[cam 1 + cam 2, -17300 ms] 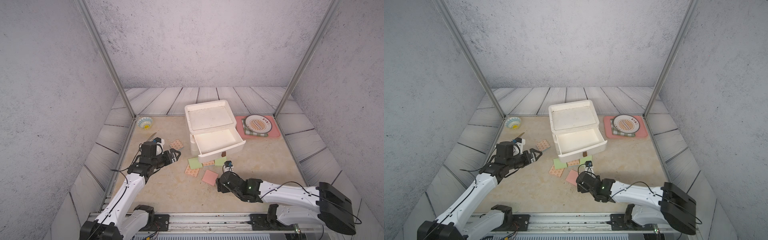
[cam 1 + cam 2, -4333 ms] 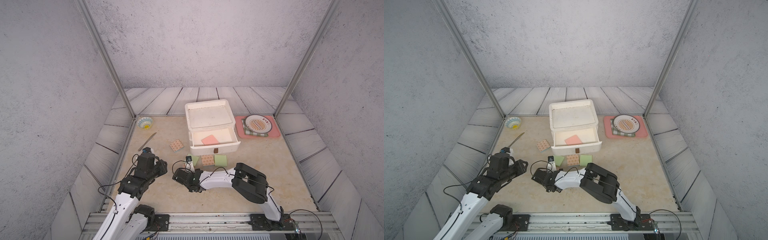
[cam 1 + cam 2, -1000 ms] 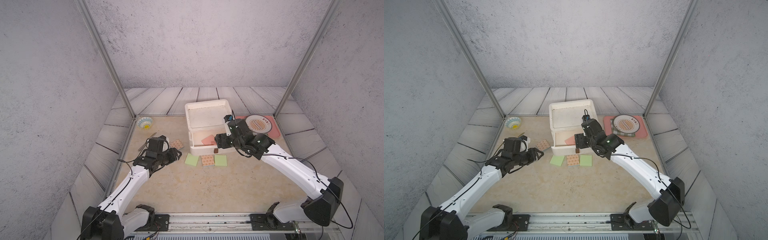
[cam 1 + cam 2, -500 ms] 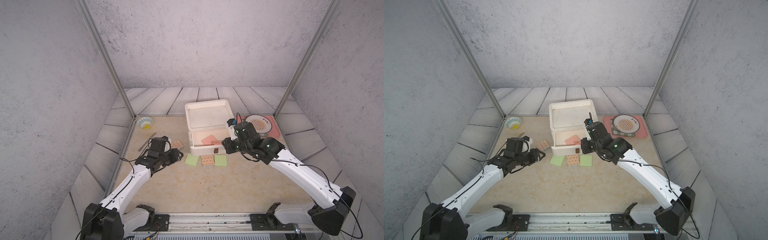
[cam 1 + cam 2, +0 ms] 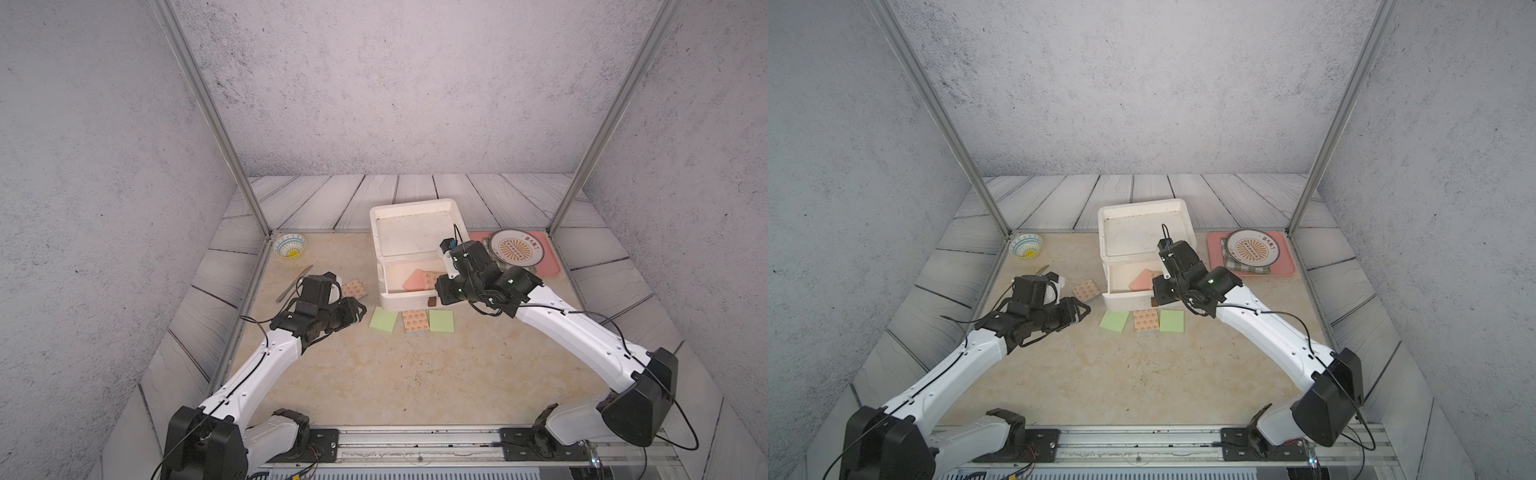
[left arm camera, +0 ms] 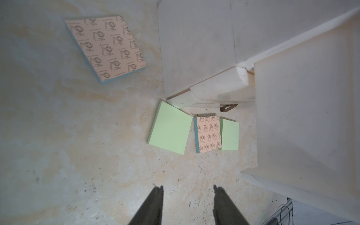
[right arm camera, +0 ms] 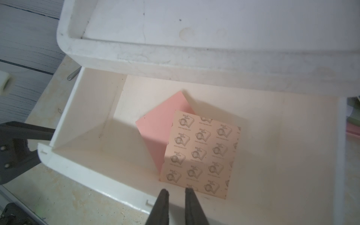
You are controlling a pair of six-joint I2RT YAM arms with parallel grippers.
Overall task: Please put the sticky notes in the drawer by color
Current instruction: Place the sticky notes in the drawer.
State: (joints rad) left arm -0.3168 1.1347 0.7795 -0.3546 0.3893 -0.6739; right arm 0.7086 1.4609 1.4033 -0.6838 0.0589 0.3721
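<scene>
Leftward, the left gripper (image 6: pixel 188 188) hangs with dark tapered jaws apart and empty over the mottled beige tabletop (image 6: pixel 78 155). On it one flat square orange-patterned sticky pad (image 6: pixel 105 48) with pale blue edges lies alone, and a light green pad (image 6: pixel 169 130), a second patterned pad (image 6: pixel 208 134) and a second green pad (image 6: pixel 229 134) line up before the white plastic drawer chest (image 5: pixel 415 232). Its open drawer (image 7: pixel 87 116) holds a plain pink pad (image 7: pixel 155 136) overlapped by a third patterned pad (image 7: pixel 200 155), absent seconds ago, its print too small to read; the right gripper (image 7: pixel 177 190), jaws nearly together on nothing, hovers at the drawer's front.

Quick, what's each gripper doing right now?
Left gripper: open, empty.
Right gripper: almost closed, only a slim gap, holding nothing.
</scene>
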